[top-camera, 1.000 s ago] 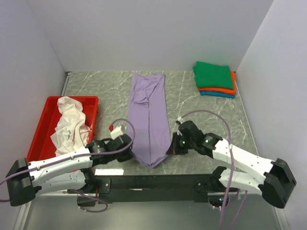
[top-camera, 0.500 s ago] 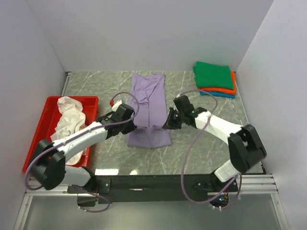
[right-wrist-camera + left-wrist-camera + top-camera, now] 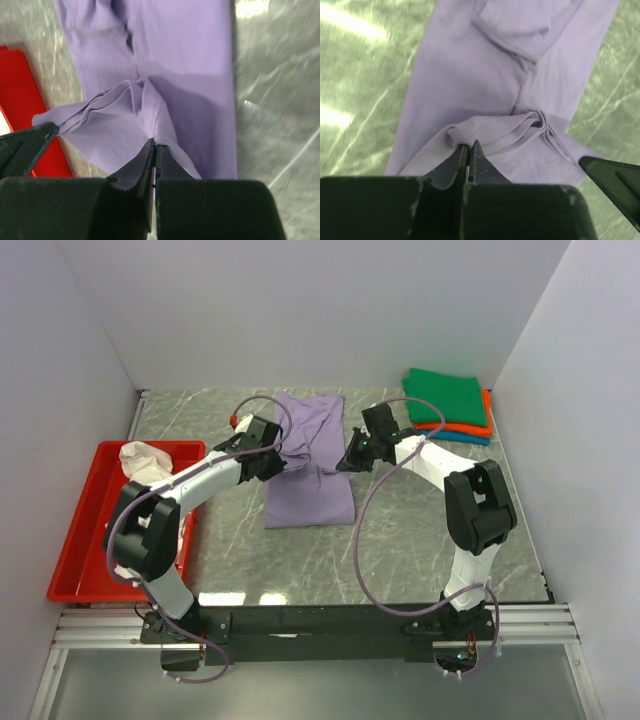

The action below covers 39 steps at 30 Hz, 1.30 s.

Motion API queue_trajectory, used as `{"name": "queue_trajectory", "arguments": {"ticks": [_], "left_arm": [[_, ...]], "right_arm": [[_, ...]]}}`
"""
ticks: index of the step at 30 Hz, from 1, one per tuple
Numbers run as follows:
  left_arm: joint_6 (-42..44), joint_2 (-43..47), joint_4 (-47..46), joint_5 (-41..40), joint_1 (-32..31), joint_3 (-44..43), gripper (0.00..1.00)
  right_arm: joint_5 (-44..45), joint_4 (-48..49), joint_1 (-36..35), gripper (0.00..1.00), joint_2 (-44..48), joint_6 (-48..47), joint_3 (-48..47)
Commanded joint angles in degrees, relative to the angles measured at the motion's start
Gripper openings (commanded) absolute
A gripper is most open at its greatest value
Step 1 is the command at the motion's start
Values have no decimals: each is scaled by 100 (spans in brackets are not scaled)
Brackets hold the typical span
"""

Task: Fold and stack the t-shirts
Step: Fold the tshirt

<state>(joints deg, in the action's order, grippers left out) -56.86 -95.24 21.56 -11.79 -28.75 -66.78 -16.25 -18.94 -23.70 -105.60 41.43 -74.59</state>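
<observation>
A lavender t-shirt point(image 3: 310, 495) lies lengthwise in the middle of the table, its near end lifted and doubled back over the rest point(image 3: 470, 65) point(image 3: 200, 60). My left gripper point(image 3: 283, 455) is shut on the left corner of that lifted hem point(image 3: 469, 144). Opposite it, my right gripper point(image 3: 345, 464) pinches the right corner point(image 3: 154, 144). The cloth sags in folds between them. A white t-shirt point(image 3: 140, 455) lies crumpled in the red tray point(image 3: 80, 540). Green point(image 3: 445, 395), orange point(image 3: 487, 418) and teal point(image 3: 455, 437) t-shirts are folded in a stack at the back right.
The red tray stands along the left side of the table, and its edge point(image 3: 20, 100) shows in the right wrist view. White walls close in the table at the back and both sides. Both arms stretch far out over the marble tabletop point(image 3: 420, 530).
Both grippers have carried the lavender shirt's near hem from the table's front edge toward the back, so the shirt now lies folded over itself.
</observation>
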Motion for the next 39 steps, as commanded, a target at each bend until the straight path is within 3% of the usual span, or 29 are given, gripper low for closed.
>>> {"name": "queue_trajectory", "arguments": {"ticks": [1, 19, 20, 21, 22, 24, 25, 26, 27, 30, 33, 39], "left_arm": [[272, -213, -82, 98, 133, -414, 1], [685, -1022, -99, 353, 520, -968, 1], [694, -1066, -82, 344, 529, -1029, 3], [729, -1067, -73, 353, 546, -1047, 8], [755, -1049, -91, 370, 564, -1056, 27], [851, -962, -82, 318, 599, -1047, 46], [887, -822, -125, 283, 608, -995, 75], [913, -734, -143, 265, 625, -968, 87], [992, -654, -152, 248, 634, -951, 91], [958, -285, -126, 238, 634, -819, 88], [783, 163, -380, 361, 538, -372, 77], [361, 463, -880, 651, 134, 437, 36]], "right_arm": [[-177, -4, 164, 0, -232, -144, -530], [-625, 268, 595, 0, -760, -118, -715], [-634, 224, 612, 7, -786, -118, -741], [-634, 198, 621, 13, -804, -152, -768], [-634, 163, 630, 26, -804, -179, -803], [-581, 119, 648, 38, -752, -284, -821], [-520, 66, 656, 45, -638, -319, -812], [-406, 14, 691, 46, -602, -363, -821], [-370, -13, 700, 47, -532, -425, -795], [-177, -49, 701, 47, -94, -434, -532], [-107, 188, 587, 45, 310, -355, 12], [157, 443, -98, 42, 602, -302, 734]]}}
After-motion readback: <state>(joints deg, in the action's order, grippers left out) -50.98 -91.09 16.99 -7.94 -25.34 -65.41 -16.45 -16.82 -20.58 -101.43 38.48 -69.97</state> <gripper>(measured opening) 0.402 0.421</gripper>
